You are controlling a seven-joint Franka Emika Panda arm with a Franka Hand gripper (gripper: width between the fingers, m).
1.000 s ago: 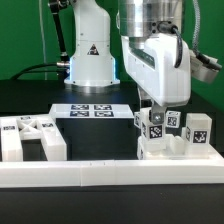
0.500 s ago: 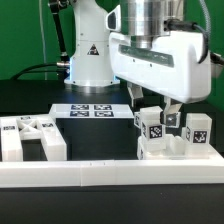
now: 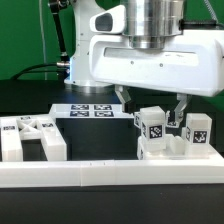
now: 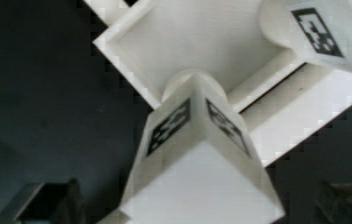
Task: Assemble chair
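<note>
The partly built white chair (image 3: 165, 140) stands at the exterior view's right, with upright square pieces bearing black-and-white tags. My gripper (image 3: 155, 108) hangs over it, open, with one dark finger (image 3: 124, 100) on each side of a tagged post (image 3: 154, 122) and not touching it. In the wrist view the same post (image 4: 199, 130) rises between the fingers (image 4: 16, 200), with the seat slab (image 4: 146, 50) behind it. More loose tagged chair pieces (image 3: 28, 135) lie at the exterior view's left.
The marker board (image 3: 90, 110) lies flat on the black table behind the middle. A long plain white rail (image 3: 110, 176) runs along the front. The arm's white base (image 3: 90, 55) stands at the back.
The hand has turned about its upright axis over the post, from edge-on to broadside to the exterior camera. Its fingers now show spread on both sides of the post.
</note>
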